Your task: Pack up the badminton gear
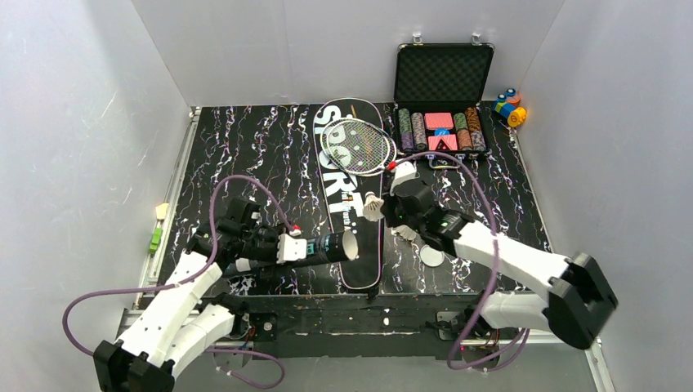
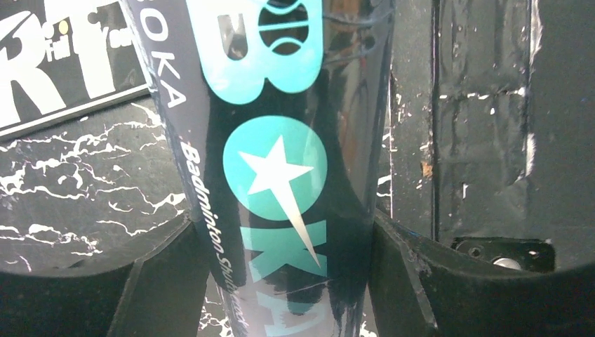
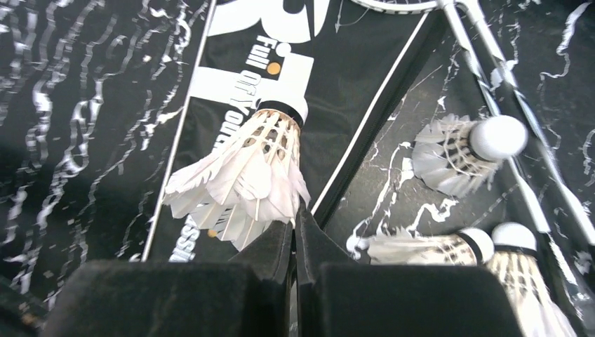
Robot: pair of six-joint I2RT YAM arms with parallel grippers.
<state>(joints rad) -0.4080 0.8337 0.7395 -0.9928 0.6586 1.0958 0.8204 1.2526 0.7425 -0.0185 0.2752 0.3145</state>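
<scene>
My left gripper [image 1: 317, 247] is shut on the long black tube [image 1: 343, 244], holding it lengthwise above the table's front, its open end facing right. In the left wrist view the tube [image 2: 281, 161], with teal "BOKA" lettering, sits between my fingers [image 2: 403, 281]. My right gripper [image 1: 384, 211] is shut on the feather edge of a white shuttlecock [image 3: 245, 168], held over the black "SPORT" bag [image 1: 347, 196]. Three more shuttlecocks [image 3: 463, 147] lie on the table to its right. Two rackets [image 1: 357, 144] lie with their heads on the bag's top. A round pale lid [image 1: 431, 256] lies near the front.
An open black case of poker chips [image 1: 441, 122] stands at the back right, with small coloured blocks [image 1: 511, 106] beside it. The table [image 1: 245, 147] has a black marbled top and grey walls on three sides. The racket shafts [image 3: 491, 63] run past the loose shuttlecocks.
</scene>
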